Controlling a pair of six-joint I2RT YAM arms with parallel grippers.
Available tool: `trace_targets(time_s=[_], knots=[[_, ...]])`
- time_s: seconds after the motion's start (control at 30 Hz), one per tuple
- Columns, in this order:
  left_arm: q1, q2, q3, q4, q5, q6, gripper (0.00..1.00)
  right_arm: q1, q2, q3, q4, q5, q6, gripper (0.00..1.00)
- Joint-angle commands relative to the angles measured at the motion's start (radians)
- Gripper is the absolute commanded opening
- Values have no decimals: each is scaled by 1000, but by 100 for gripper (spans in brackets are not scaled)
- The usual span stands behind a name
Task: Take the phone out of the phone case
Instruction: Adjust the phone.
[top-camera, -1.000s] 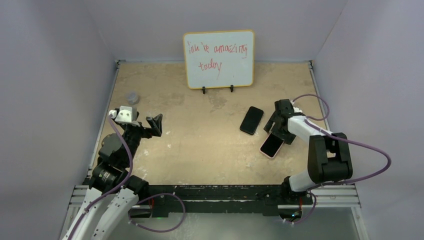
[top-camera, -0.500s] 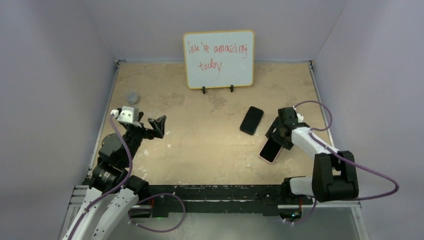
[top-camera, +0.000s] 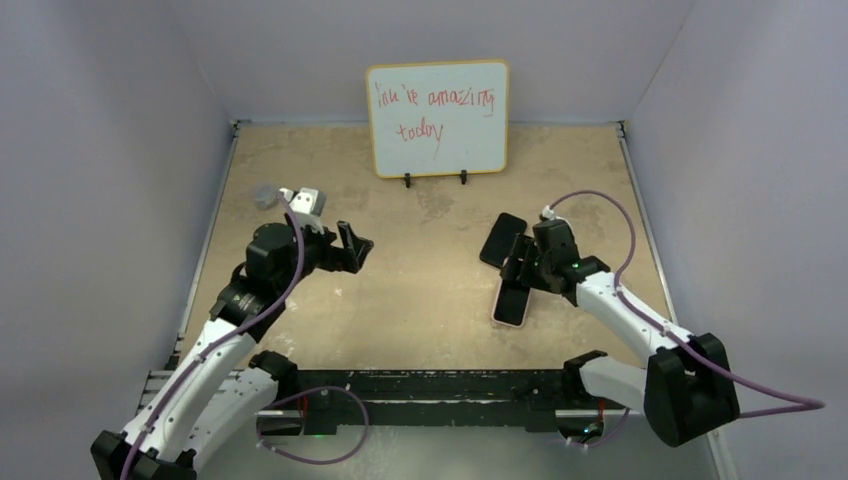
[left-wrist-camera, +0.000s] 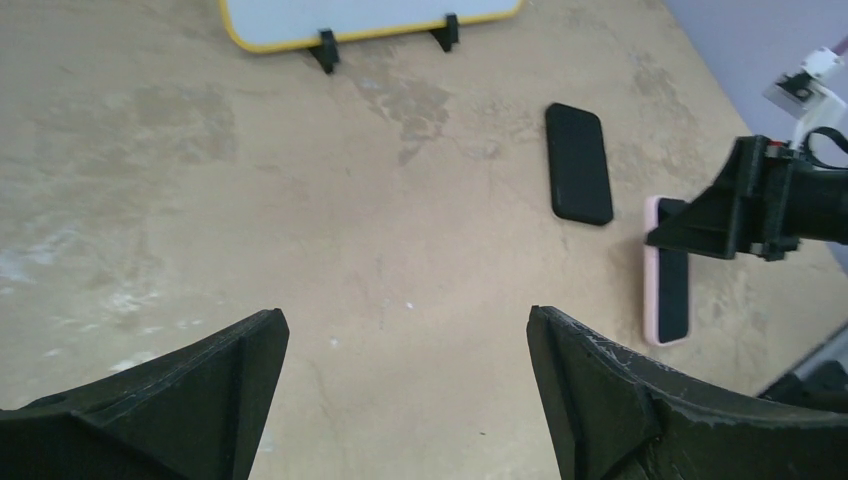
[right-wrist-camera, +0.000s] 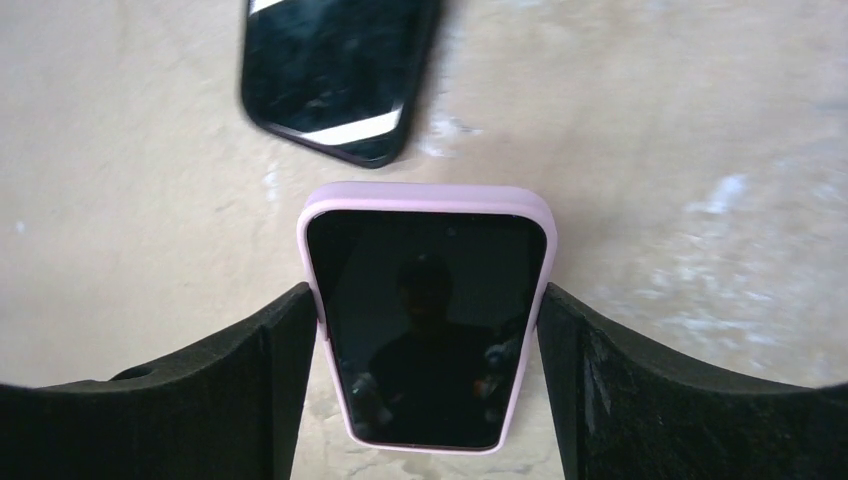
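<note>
Overhead, 2 wrist views, common phone case (top-camera: 511, 308)

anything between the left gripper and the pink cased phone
Nothing visible: only bare table lies between the open left gripper and the phone. The black phone lies farther back, off that path. The right gripper clasps the phone's long sides.

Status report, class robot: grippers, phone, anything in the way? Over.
Left gripper open, empty. Right gripper shut on pink phone case, phone inside. Black phone lies just beyond, apart.
</note>
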Motion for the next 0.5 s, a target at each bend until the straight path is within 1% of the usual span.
trace_targets(time_s=[0.0,0.13,0.3,0.37,0.47], knots=[[-3,63,-48,137,185,-134,95,73,26,41,140,-83,12,28],[-5,100,-124,286,235,-221,94,150,68,84,183,-83,4,23],[-13,146,-202,461,272,-284,92,236,130,129,261,-127,18,20],[-28,168,-223,512,271,-296,92,261,154,151,282,-131,21,19],[-76,207,-238,571,226,-298,92,279,176,166,350,-177,25,19]])
